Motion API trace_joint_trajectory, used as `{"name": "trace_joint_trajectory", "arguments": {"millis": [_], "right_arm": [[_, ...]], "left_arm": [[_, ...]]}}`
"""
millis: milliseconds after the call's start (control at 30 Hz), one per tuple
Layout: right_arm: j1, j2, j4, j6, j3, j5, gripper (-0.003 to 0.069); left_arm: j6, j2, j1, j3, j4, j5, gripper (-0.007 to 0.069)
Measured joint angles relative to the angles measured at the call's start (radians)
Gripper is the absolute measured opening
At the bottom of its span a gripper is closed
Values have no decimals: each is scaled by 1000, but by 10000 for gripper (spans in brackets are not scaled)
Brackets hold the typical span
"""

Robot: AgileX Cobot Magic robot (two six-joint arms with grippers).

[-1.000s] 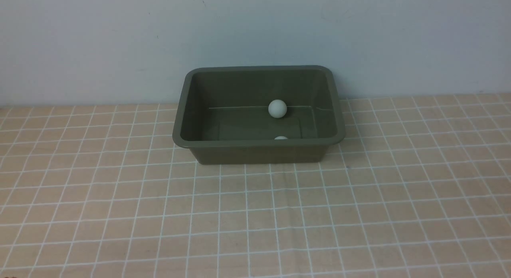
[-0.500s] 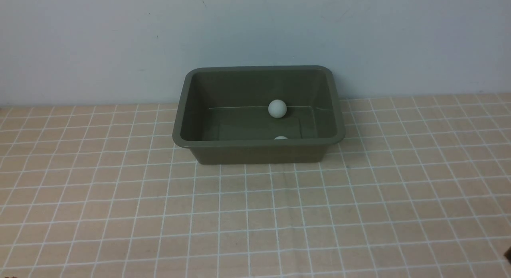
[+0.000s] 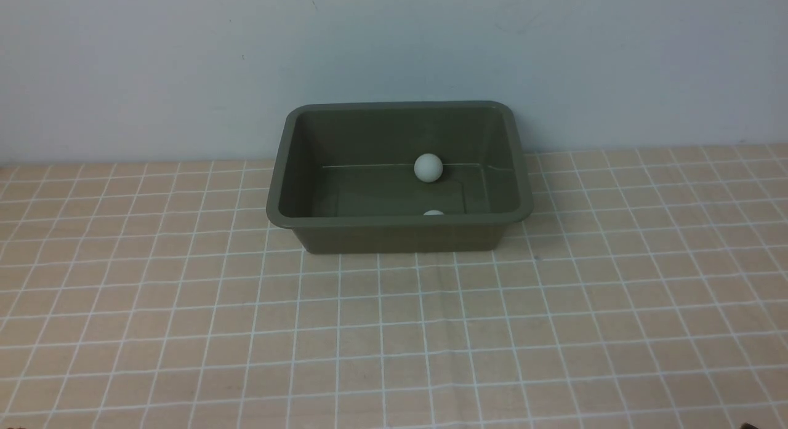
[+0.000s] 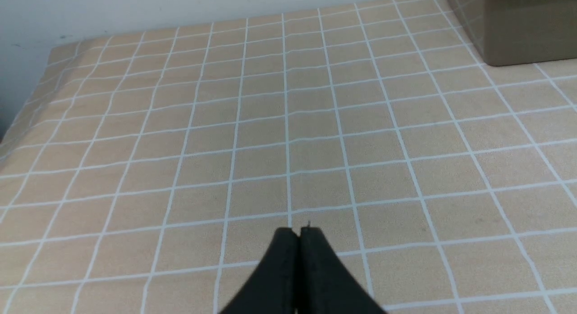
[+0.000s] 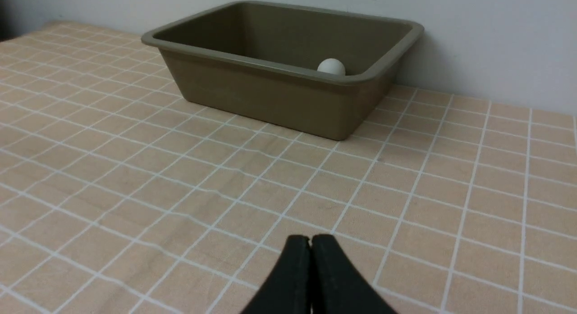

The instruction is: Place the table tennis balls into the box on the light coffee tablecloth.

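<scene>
Both balls (image 3: 428,167) are sitting inside the box (image 3: 399,235), well ahead of me. My right gripper (image 5: 310,240) and left gripper (image 4: 299,233) are hanging clenched and empty, right nearer.

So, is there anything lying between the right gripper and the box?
No. In the right wrist view, only bare light coffee tablecloth lies between the shut right gripper and the box.
</scene>
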Motion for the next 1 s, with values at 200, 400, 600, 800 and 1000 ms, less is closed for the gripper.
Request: {"name": "trace_joint_trajectory", "arguments": {"millis": [200, 400, 600, 800, 1000], "right_arm": [[-4, 0, 0, 0, -1, 8, -18], [-254, 0, -1, 0, -1, 8, -18], [-435, 0, -1, 0, -1, 9, -18], [-475, 0, -1, 0, -1, 9, -18], [-476, 0, -1, 0, -1, 9, -18]], "left_arm": [[0, 0, 0, 0, 0, 0, -69], [0, 0, 0, 0, 0, 0, -69], [0, 0, 0, 0, 0, 0, -69], [0, 0, 0, 0, 0, 0, -69], [0, 0, 0, 0, 0, 0, -69]]}}
